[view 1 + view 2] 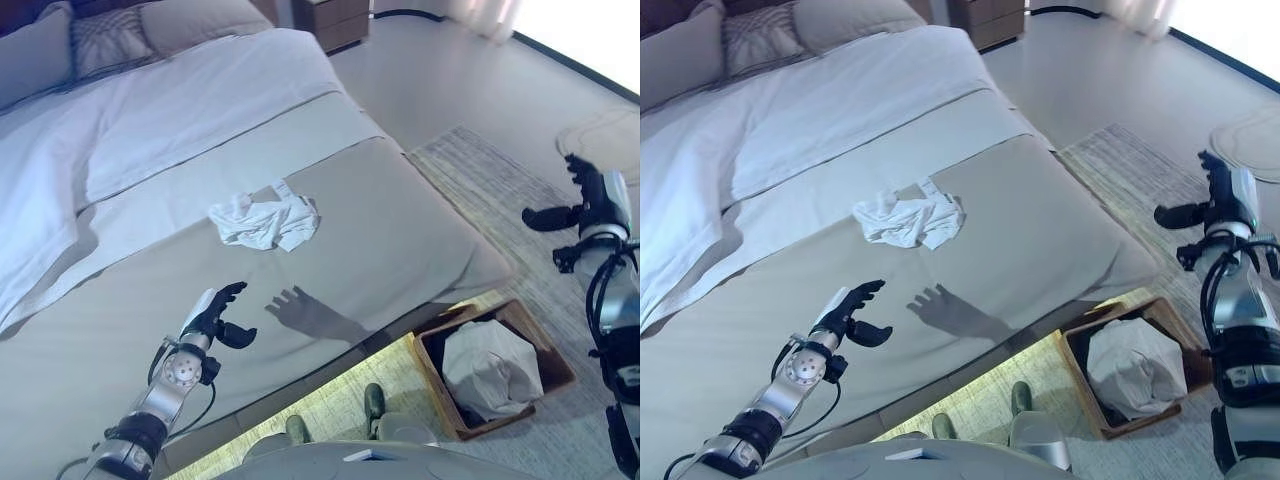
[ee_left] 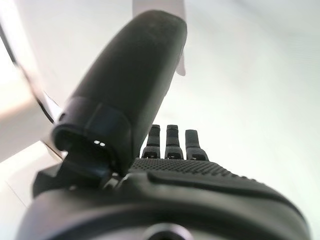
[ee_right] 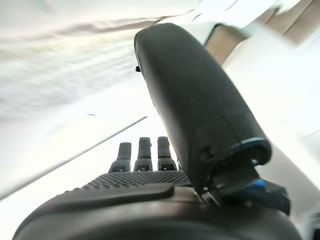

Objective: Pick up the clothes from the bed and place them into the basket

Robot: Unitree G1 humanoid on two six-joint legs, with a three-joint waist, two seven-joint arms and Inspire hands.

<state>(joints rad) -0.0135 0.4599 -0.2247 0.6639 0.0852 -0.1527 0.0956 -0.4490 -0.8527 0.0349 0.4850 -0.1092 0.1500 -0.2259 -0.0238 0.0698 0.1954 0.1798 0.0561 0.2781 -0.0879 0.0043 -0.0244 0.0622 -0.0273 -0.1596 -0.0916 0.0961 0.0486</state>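
Status: one white garment (image 1: 265, 221) lies crumpled on the grey cover of the bed (image 1: 400, 240), roughly mid-bed and well apart from the near edge. The basket (image 1: 545, 350) stands on the floor just beside the bed's near corner, on the rug (image 1: 480, 170), and already holds a pale bundle of cloth (image 1: 487, 366). I judge the task part done: something is in the basket, one piece is left on the bed, and I see no other loose clothes there, only the white sheet (image 1: 180, 120) and pillows (image 1: 110, 40) at the head end. My left robot hand (image 1: 215, 315) hangs above the bed cover, nearer to me than the garment and clearly apart from it; its fingers are spread and only loosely bent, thumb out to the side, and it holds nothing. Its wrist view agrees: straight fingers, bare pale fabric past them, no contact that I can see. My right robot hand (image 1: 575, 200) is up in the air off the bed's side, over the rug, beyond the basket and well apart from it; fingers extended, thumb sticking out, empty. Remaining, as I judge it: reach the right robot hand to the garment, close on it, carry it to the basket.
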